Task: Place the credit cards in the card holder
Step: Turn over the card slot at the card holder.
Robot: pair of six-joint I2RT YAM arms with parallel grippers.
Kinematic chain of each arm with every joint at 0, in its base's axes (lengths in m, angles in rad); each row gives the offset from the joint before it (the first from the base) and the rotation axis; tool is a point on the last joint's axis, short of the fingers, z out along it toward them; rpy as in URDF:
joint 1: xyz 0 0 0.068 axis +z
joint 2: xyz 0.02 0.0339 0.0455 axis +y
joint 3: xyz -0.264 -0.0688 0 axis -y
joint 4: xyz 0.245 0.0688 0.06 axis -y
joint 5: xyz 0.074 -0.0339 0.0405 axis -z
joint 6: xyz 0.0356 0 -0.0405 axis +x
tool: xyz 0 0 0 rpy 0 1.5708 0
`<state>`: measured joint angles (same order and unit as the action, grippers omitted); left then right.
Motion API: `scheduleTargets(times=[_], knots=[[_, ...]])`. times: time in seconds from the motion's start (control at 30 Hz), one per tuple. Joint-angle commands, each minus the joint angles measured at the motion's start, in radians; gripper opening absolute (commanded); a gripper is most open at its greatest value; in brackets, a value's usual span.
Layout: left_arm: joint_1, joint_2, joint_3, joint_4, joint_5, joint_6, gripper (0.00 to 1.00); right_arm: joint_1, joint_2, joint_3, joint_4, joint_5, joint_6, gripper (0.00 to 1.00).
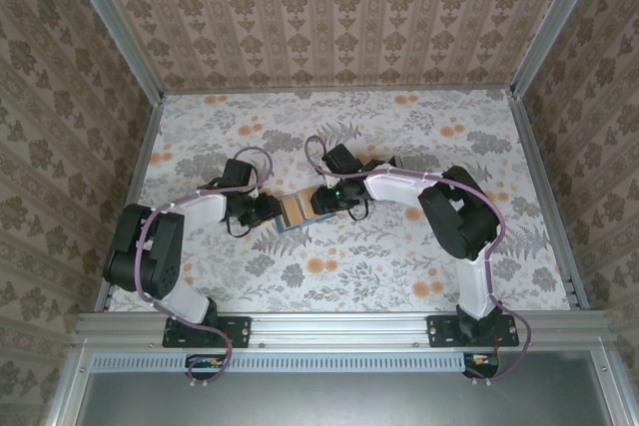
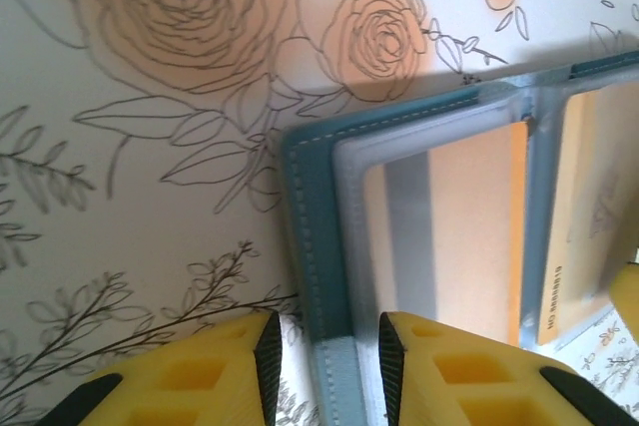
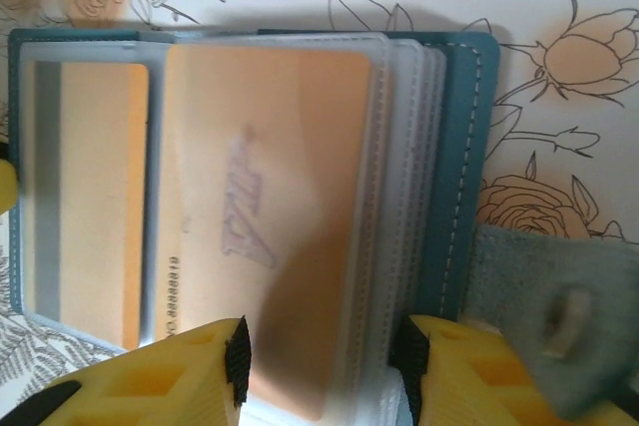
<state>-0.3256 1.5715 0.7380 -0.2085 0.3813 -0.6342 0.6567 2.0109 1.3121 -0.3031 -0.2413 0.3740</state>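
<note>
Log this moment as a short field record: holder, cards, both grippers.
card holder: open, lying flat on the floral table between the two grippers
cards: striped card and numbered card, both tan, behind clear sleeves
left gripper: fingers straddle the holder's teal edge; grip unclear
right gripper: fingers straddle the numbered card's end; grip unclear

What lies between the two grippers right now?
The open teal card holder lies between the left gripper and the right gripper, seen in the top view.
</note>
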Motion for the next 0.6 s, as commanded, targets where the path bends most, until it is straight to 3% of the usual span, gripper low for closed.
scheduleTargets(times=[0.0, 0.27, 0.57], knots=[[-0.006, 0.004, 0.028, 0.041, 0.054, -0.032, 0.34, -0.002, 0.038, 0.011, -0.029, -0.02, 0.021, 0.47], [-0.007, -0.024, 0.058, 0.1, 0.12, -0.085, 0.33, -0.014, 0.044, -0.007, -0.007, -0.047, 0.04, 0.47], [-0.008, -0.066, 0.107, 0.059, 0.117, -0.074, 0.27, -0.02, 0.048, -0.017, 0.012, -0.068, 0.058, 0.47]])
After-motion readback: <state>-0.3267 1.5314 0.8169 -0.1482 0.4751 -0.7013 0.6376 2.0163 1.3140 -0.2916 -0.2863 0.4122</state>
